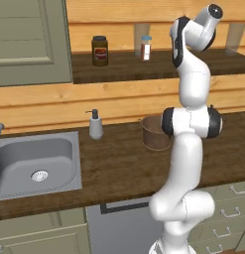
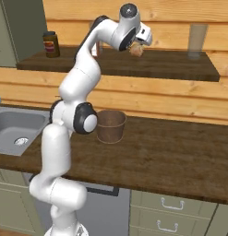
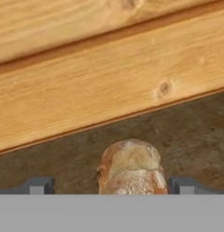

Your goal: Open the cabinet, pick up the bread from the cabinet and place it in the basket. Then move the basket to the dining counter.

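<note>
The bread (image 3: pixel 130 165), a small tan-brown lump, lies on the dark shelf (image 2: pixel 171 69) of the open cabinet. My gripper (image 3: pixel 112 186) is open and straddles it, one finger on each side, with a gap between each tip and the loaf. From the right base view the gripper (image 2: pixel 137 45) reaches into the cabinet right at the bread (image 2: pixel 137 51). The round brown basket (image 1: pixel 154 134) stands on the dark worktop below, behind my arm; it appears as the basket (image 2: pixel 111 126) beside my elbow. The door (image 1: pixel 30 42) of the other cabinet, at left, is shut.
On the shelf stand a dark jar (image 1: pixel 99 50), a red-labelled shaker (image 1: pixel 146 48) and a clear glass (image 2: pixel 197 41). A steel sink (image 1: pixel 34 166) and a soap dispenser (image 1: pixel 95 125) sit at the worktop's left. Drawers (image 2: pixel 173 216) run below.
</note>
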